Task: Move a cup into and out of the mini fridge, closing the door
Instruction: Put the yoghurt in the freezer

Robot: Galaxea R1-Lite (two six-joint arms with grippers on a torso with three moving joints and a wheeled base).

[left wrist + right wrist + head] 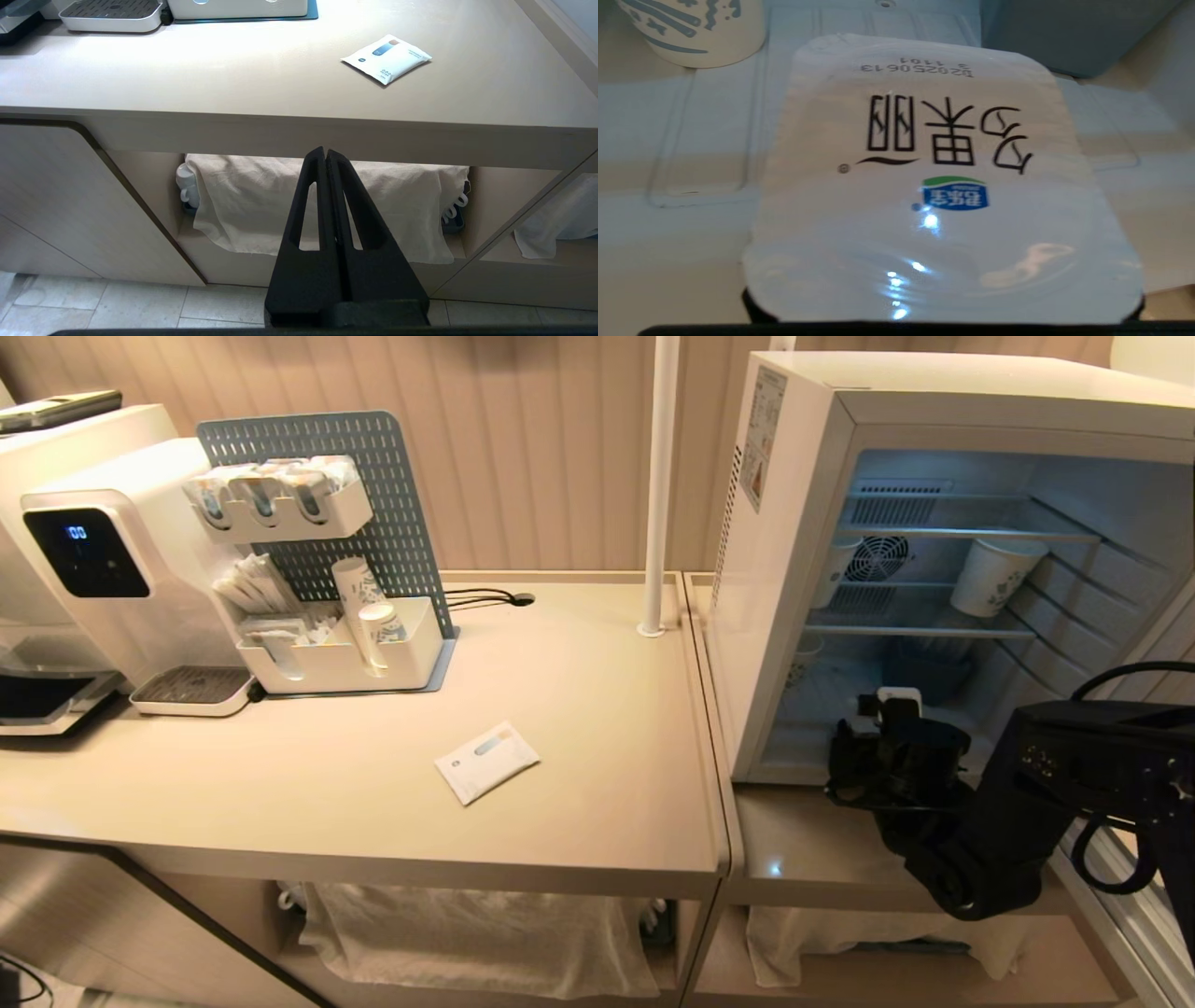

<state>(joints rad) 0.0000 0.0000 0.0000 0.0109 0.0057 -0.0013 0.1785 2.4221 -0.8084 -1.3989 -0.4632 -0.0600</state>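
Head camera looks down from above the counter [579,728], open mini fridge [943,569] at three o'clock. Left wrist camera, low before the counter's front edge, shares the white packet [387,58]. Right wrist camera sits close over the cup [934,186] lid inside the fridge.

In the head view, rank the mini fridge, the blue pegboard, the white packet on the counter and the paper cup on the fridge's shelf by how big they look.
1. mini fridge, largest by far.
2. blue pegboard.
3 and 4. white packet and paper cup look about alike; the cup sits farther from the camera, so I won't rank them.
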